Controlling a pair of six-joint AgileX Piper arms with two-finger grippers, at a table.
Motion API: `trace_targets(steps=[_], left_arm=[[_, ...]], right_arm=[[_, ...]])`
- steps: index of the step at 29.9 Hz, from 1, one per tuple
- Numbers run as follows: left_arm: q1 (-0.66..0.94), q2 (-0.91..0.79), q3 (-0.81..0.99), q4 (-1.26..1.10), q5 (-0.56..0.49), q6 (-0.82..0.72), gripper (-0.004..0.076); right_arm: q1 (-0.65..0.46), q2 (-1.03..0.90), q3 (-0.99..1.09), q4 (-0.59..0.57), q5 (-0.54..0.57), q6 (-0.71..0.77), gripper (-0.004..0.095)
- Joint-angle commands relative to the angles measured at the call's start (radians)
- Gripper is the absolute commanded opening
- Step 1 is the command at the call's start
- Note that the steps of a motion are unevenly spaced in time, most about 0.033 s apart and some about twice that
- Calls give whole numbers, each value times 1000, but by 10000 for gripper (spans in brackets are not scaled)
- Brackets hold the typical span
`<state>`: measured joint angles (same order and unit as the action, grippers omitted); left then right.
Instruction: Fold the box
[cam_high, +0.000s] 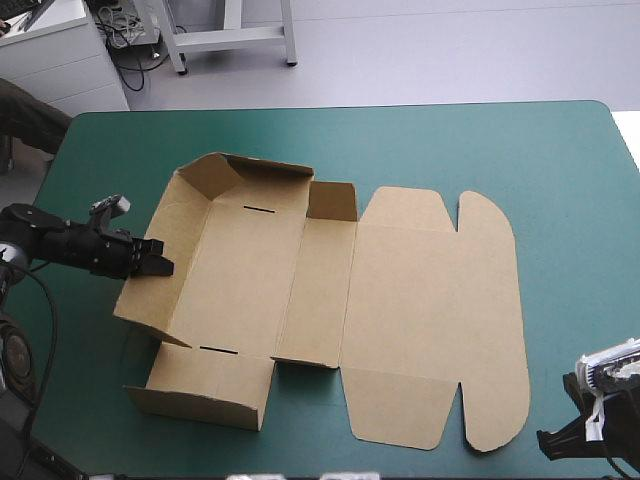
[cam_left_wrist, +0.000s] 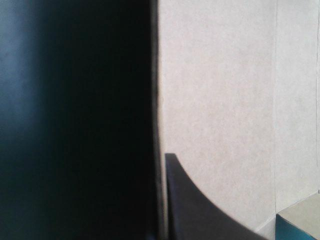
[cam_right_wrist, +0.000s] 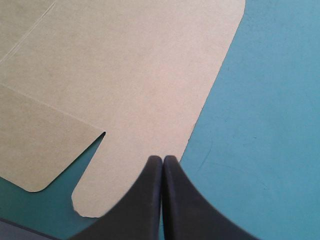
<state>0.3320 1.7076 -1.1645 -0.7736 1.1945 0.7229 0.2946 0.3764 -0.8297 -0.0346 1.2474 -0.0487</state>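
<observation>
Left jaws: clamped, by the left wrist view, on the free edge of the left wall (cam_high: 178, 225) of the box (cam_high: 250, 290), board pinched edge-on beside one black finger (cam_left_wrist: 200, 215); second finger not told apart from the dark field across the board. Right jaws: pressed together in one pointed arch, gripping nothing, fingertips (cam_right_wrist: 145, 200) well above the table, to the right of the rounded tuck flap (cam_right_wrist: 165, 100), near the surface's near right corner.

Box mid-surface, tray end toward the left arm: far wall (cam_high: 265, 185) and near wall (cam_high: 200, 385) partly raised, left wall tilted up, lid (cam_high: 430, 320) flat toward the right.

Step in hand, as judged: raising the left wall. For a clean result:
- pivot about the crease, not by dragging the whole sheet;
- keep the pinch shallow and near mid-edge, so as not to buckle the board;
- stand the far and near walls upright first, corner tabs inward, if possible;
- bring the idle right jaws onto the base or lid as a hold-down, since flat board probably slides on the cover.

Surface: teal-green cover (cam_high: 480, 140), bare around the box on every side. Beyond the far edge: pale grey floor (cam_high: 400, 50) and a white cabinet (cam_high: 60, 60) at far left.
</observation>
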Motion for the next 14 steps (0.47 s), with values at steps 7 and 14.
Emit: trace_targets(steps=[7,14], left_arm=[[-231,-104,-348,76,106,-67,-32],[-432,-104,-609,314,106,-165,-32]], right_arm=[[-6,12,-28,-111,0,21,-23],[-6,12,-76,-169,0,24,-23]])
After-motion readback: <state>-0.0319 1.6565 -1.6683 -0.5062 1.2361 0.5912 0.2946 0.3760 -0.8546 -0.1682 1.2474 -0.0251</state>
